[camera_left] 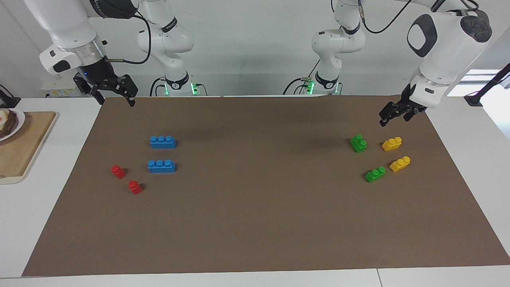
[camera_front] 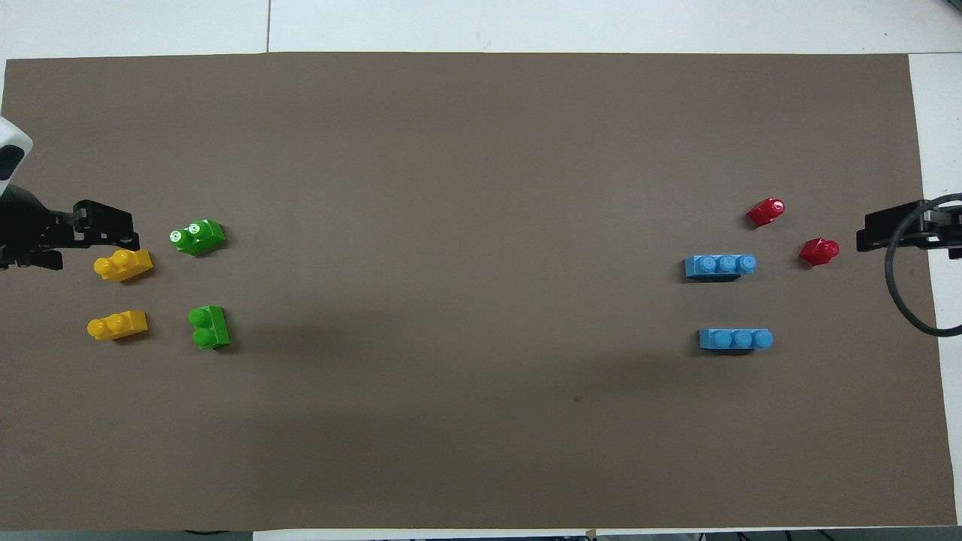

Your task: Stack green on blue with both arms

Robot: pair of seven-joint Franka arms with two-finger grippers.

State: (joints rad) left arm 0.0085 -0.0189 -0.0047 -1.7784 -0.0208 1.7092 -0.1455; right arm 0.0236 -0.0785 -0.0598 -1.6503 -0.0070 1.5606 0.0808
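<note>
Progress: no stacking is done; every brick lies loose on the brown mat [camera_left: 255, 223].
Green bricks [camera_left: 358, 143] [camera_left: 375, 174]: both lie untouched near the left arm's end of the table.
Blue bricks [camera_left: 162, 142] [camera_left: 161, 166]: both lie bare near the right arm's end.
Left gripper [camera_left: 394, 115]: raised over the mat edge by the yellow bricks [camera_left: 391, 144]; fingers spread.
Right gripper [camera_left: 113, 92]: fingers spread, nothing held, raised over the mat edge by the red bricks.
Remaining: pickup, transfer and placement.

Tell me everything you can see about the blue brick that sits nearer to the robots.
The blue brick nearer to the robots is a bright, glossy toy block that looks like plastic, long and low, with three round studs in a row on top. It lies flat and upright on the brown mat, toward the right arm's end of the table. Nothing touches it; the second blue brick lies apart.
</note>
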